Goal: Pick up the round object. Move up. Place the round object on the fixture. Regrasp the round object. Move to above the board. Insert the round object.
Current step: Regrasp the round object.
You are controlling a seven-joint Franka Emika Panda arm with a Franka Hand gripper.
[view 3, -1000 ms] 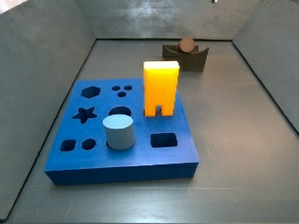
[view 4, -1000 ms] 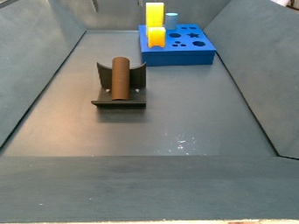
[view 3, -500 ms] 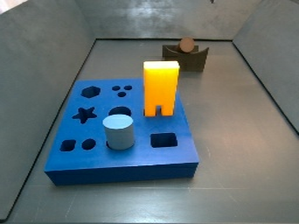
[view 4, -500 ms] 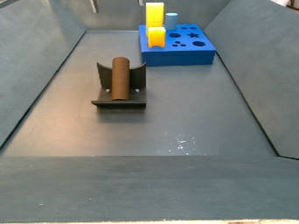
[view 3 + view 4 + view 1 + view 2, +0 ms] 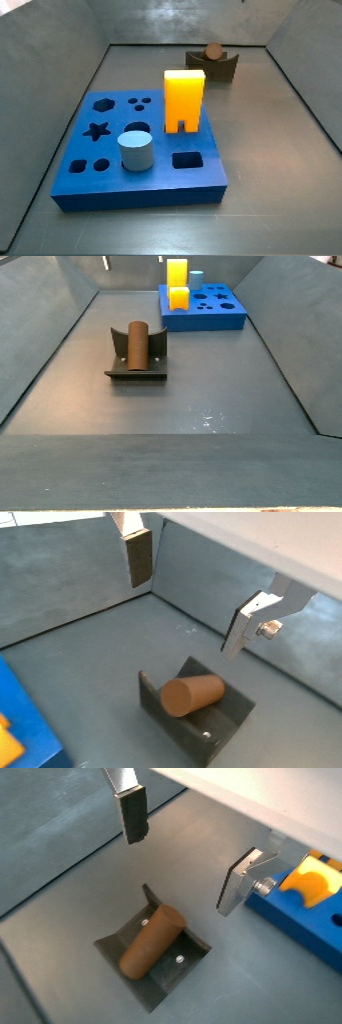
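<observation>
We saw the end effector [image 5: 187,597] hanging above the fixture [image 5: 201,717], its two silver fingers [image 5: 132,813] spread wide apart with nothing between them. The round object [image 5: 150,942] lay on its side in the fixture's cradle, clear of both fingers in both wrist views. In a side view the fixture [image 5: 136,354] stood on the grey floor, well apart from the board [image 5: 203,306], which carried an orange-yellow block [image 5: 183,100] and a pale cylinder [image 5: 135,151].

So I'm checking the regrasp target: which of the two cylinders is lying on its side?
The small brown cylindrical peg, resting in the dark fixture below the open gripper. The pale grey-blue cylinder stands upright on the blue board.
</observation>
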